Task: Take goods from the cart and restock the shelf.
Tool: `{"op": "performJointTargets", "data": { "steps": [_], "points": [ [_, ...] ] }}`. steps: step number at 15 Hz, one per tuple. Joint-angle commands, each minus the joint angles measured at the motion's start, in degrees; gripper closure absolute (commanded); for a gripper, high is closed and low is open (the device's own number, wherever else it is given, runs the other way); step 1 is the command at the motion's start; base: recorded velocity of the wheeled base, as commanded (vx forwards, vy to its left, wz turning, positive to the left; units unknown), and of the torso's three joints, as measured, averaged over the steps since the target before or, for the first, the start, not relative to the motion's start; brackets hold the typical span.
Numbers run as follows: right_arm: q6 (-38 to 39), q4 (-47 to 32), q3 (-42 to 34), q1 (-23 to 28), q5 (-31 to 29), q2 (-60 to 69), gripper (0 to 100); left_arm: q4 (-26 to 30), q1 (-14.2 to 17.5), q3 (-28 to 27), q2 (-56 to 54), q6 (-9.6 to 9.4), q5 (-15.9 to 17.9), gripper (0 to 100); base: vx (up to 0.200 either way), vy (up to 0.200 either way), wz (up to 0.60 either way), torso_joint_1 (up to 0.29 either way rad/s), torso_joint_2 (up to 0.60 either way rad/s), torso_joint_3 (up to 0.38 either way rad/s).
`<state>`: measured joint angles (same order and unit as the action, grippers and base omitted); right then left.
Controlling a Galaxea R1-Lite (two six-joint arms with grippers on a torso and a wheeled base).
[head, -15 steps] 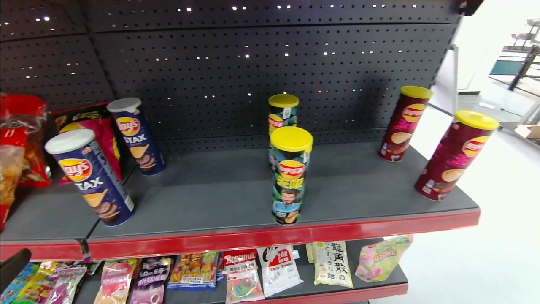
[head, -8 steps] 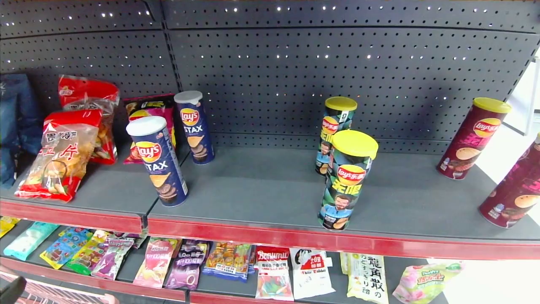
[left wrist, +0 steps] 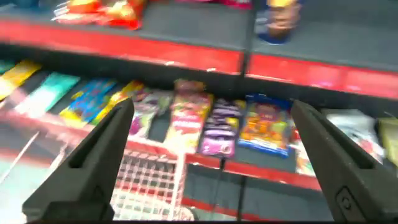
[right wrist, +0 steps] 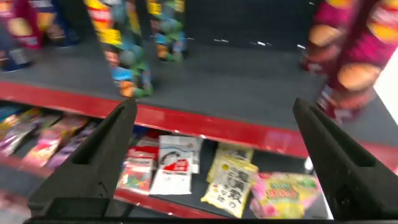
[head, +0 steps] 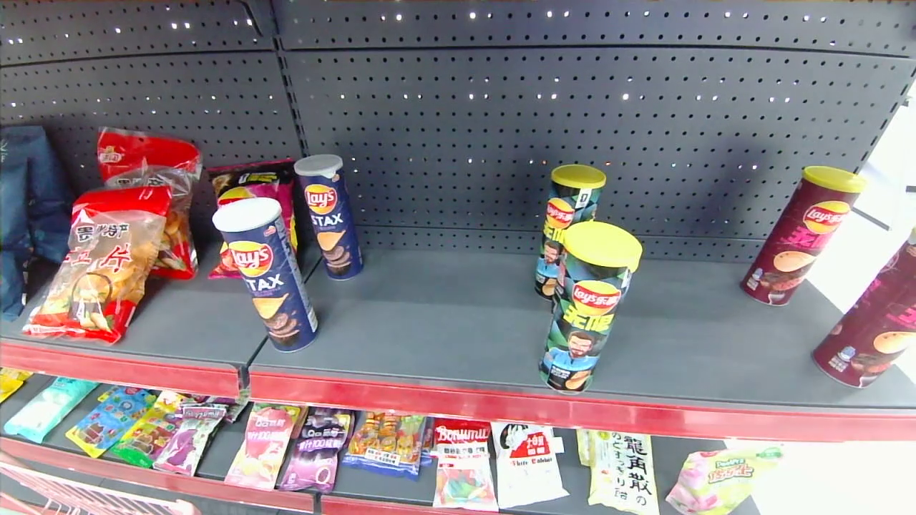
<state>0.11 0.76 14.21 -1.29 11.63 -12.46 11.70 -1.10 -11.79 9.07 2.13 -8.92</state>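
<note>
The grey shelf [head: 444, 315] with a red front edge carries two blue chip cans [head: 266, 275], two green cans with yellow lids [head: 590, 307] and two maroon cans [head: 801, 225] at its right end. A corner of the cart's wire basket [head: 93, 497] pokes in at the lower left. My left gripper [left wrist: 211, 162] is open with nothing in it, low in front of the lower shelf and over the cart's wire rim [left wrist: 149, 186]. My right gripper [right wrist: 214, 168] is also open with nothing held, facing the shelf edge [right wrist: 205, 127] below the green cans [right wrist: 124, 56].
Red snack bags [head: 100, 265] lie at the shelf's left end. The lower shelf holds a row of several candy bags [head: 386, 443]. A perforated dark back panel [head: 501, 143] closes the shelf behind. Bare shelf floor lies between the blue and green cans.
The head camera swung left early on, shifting the whole shelf picture right, then held nearly still. A dark fingertip at the lower left edge has left the head view.
</note>
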Motion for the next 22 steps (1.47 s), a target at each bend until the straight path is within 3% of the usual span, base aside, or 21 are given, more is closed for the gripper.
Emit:
{"op": "performJointTargets", "data": {
  "steps": [1,2,3,5,9,11,14,17,22],
  "points": [
    [-3.19,0.21,9.78,-2.22,4.81,-16.46,0,0.43,6.90,2.03,-2.48,0.77,0.75,0,0.000,0.000,0.00,0.000,0.00,0.000],
    [-4.59,0.30,12.77,-2.31,4.89,-21.99,0,-1.68,6.90,5.28,-3.53,1.12,3.91,0,0.000,0.000,0.00,0.000,0.00,0.000],
    [-7.05,0.30,14.09,-2.40,4.89,-25.86,0,-7.84,6.90,7.39,-3.44,1.38,7.43,0,0.000,0.000,0.00,0.000,0.00,0.000],
    [-10.04,0.30,15.32,-2.49,4.81,-31.66,0,-14.87,6.90,11.70,-3.44,-0.55,15.78,0,0.000,0.000,0.00,0.000,0.00,0.000],
    [-10.83,3.02,16.02,-9.25,4.37,-42.38,0,-14.34,6.63,11.70,-3.44,-0.38,15.43,0,0.000,0.000,0.00,0.000,0.00,0.000],
    [-10.74,6.80,14.44,-11.89,2.96,-47.75,0,-14.08,6.63,11.70,-3.53,-0.29,9.63,0,0.000,0.000,0.00,0.000,0.00,0.000],
    [-10.83,12.34,12.94,-14.97,2.26,-55.92,0,-13.99,6.63,11.70,-3.53,-0.29,9.89,0,0.000,0.000,0.00,0.000,0.00,0.000],
    [-10.66,13.13,13.65,-18.57,-3.63,-63.22,0,-13.99,6.63,11.70,-3.53,-0.29,9.89,0,0.000,0.000,0.00,0.000,0.00,0.000],
    [-10.66,13.13,19.18,-19.27,-4.86,-71.13,0,-13.99,6.63,11.70,-3.53,-0.38,9.80,0,0.000,0.000,0.00,0.000,0.00,0.000]
  ]
}}
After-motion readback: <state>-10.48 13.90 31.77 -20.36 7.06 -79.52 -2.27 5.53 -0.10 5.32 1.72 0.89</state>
